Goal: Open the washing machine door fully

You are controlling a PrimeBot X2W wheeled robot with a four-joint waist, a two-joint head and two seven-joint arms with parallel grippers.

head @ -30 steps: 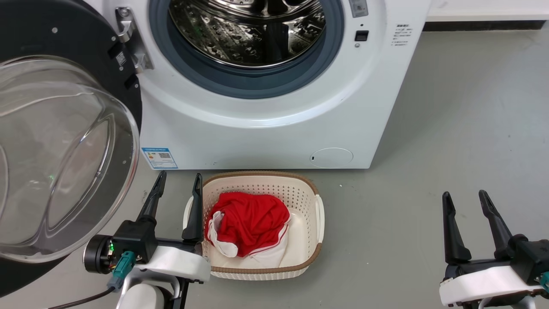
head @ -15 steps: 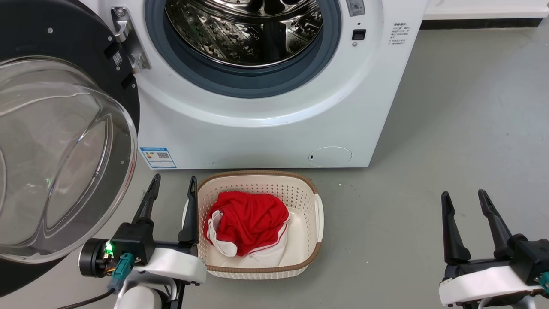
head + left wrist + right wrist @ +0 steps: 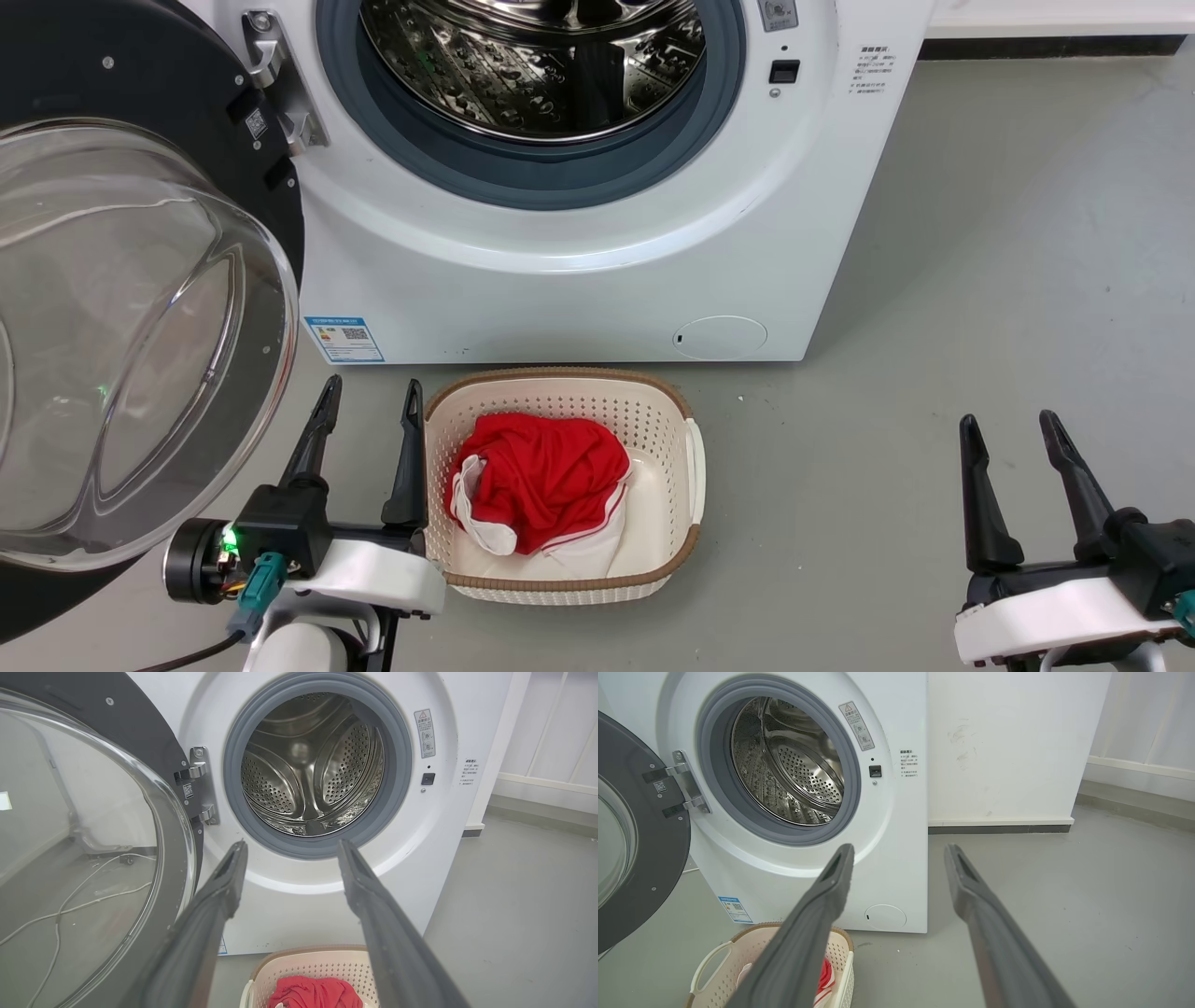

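- The washing machine door (image 3: 140, 317) stands swung out at the left of the head view, hinged to the left side of the white machine (image 3: 560, 289). Its glass bowl bulges toward the camera, and its lower edge is near the left pincer (image 3: 370, 386) but apart from it.
- The left pincer is released, its fingers spread and empty. Its inner finger runs alongside the rim of the cream basket (image 3: 560, 378); whether they touch cannot be told.
- The right pincer (image 3: 1006, 422) is likewise spread and empty over bare grey floor (image 3: 980, 261), well apart from the machine and basket.
- The basket sits on the floor just in front of the machine and holds a red garment (image 3: 541, 471) with white trim.
- A blue label (image 3: 344, 339) with a QR code sits at the machine's lower left corner; its print is too small to read.
- In the left wrist view the fingers frame the steel drum (image 3: 310, 770). The door is at the left, with cables (image 3: 70, 900) seen through its glass. A warning sticker (image 3: 424, 733) is unreadable.
- In the right wrist view open floor runs right of the machine to a white wall (image 3: 1008, 742), and the door's dark rim fills the left edge.
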